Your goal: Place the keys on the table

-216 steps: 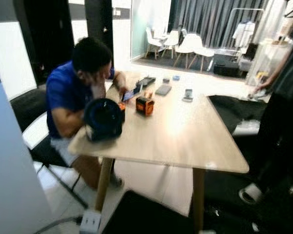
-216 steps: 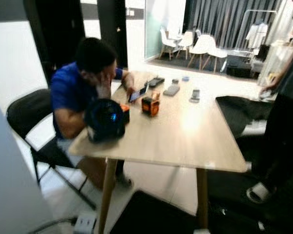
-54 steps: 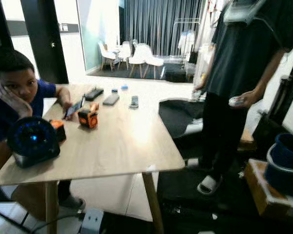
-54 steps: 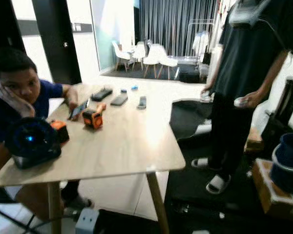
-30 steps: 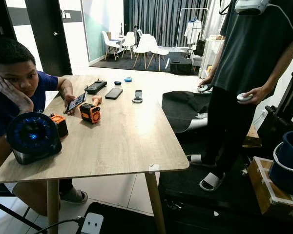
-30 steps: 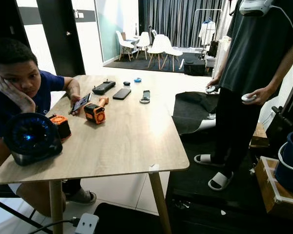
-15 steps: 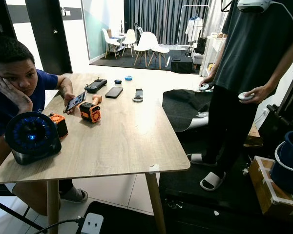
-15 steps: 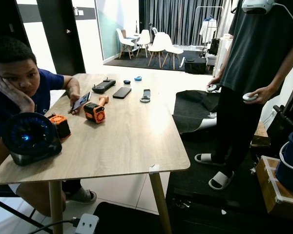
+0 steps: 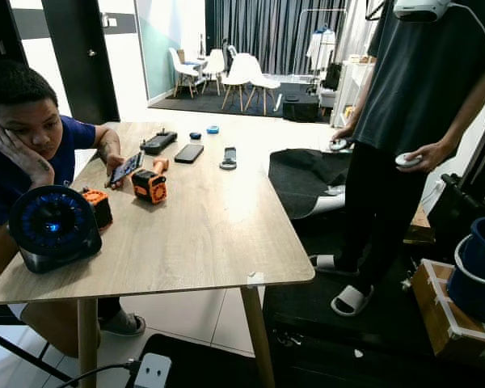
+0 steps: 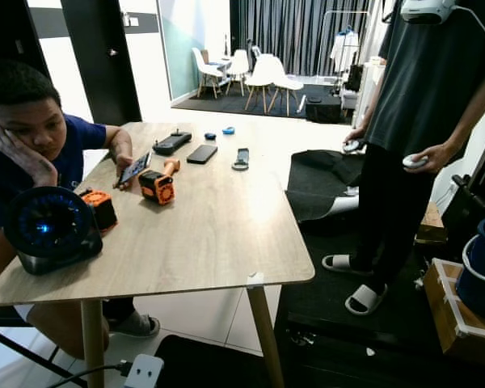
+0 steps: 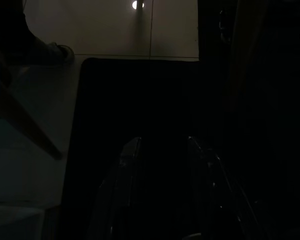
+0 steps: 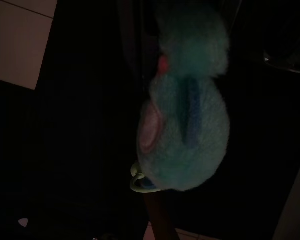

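The keys are not on the table yet: the right gripper hangs low, clamped on the keys' fluffy teal charm; the left gripper hangs idle, fingers apart.

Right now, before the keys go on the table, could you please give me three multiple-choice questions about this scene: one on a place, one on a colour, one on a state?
1. Where on the table does the round black fan stand?
A. at the near corner, beside the seated person
B. at the far end
C. in the middle

2. What colour is the fluffy toy?
A. red
B. blue-green
C. yellow

3. How are the jaws of the left gripper?
A. shut on keys
B. shut on a phone
C. open and empty

Answers: 1 A, it stands at the corner next to that person; 2 B, its fur shows blue-green; 3 C, a gap shows between them with nothing in it.
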Motion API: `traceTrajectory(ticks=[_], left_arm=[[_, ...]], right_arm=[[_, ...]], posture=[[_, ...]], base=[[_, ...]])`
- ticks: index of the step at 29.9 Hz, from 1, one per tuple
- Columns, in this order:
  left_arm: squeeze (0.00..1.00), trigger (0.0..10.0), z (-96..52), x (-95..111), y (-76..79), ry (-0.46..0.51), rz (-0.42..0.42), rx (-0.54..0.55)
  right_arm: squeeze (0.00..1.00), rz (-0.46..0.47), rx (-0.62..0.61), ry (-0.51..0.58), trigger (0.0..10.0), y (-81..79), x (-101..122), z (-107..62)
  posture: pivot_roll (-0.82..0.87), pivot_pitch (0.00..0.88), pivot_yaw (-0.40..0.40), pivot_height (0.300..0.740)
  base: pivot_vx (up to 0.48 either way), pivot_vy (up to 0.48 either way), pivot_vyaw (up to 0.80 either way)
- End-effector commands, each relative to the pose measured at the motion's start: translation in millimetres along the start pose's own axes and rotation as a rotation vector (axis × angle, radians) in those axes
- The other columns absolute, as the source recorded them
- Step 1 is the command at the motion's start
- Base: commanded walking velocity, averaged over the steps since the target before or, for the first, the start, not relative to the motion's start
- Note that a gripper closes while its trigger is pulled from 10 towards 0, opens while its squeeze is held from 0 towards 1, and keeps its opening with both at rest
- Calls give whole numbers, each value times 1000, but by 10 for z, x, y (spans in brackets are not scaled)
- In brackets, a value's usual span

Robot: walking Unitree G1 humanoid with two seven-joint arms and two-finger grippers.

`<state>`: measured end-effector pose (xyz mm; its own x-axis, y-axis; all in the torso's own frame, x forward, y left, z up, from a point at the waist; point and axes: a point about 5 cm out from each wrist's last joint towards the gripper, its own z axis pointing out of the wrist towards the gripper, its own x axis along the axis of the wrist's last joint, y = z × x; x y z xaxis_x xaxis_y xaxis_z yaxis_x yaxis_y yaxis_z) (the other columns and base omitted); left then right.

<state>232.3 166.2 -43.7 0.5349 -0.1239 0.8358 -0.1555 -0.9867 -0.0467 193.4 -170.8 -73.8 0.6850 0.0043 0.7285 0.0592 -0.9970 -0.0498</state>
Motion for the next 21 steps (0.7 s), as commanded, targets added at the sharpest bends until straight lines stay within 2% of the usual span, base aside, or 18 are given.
traceTrajectory(ticks=[1, 21], left_arm=[[0, 10000, -12, -29, -38, -18, 19, 3], [0, 10000, -9, -22, -40, -17, 19, 2]], right_arm=[[0, 14, -9, -6, 10000, 12, -24, -9], [0, 15, -10, -5, 10000, 11, -19, -7]], posture=[[77, 27, 6, 740], [78, 26, 5, 740]], base=[[0, 0, 0], [0, 0, 0]])
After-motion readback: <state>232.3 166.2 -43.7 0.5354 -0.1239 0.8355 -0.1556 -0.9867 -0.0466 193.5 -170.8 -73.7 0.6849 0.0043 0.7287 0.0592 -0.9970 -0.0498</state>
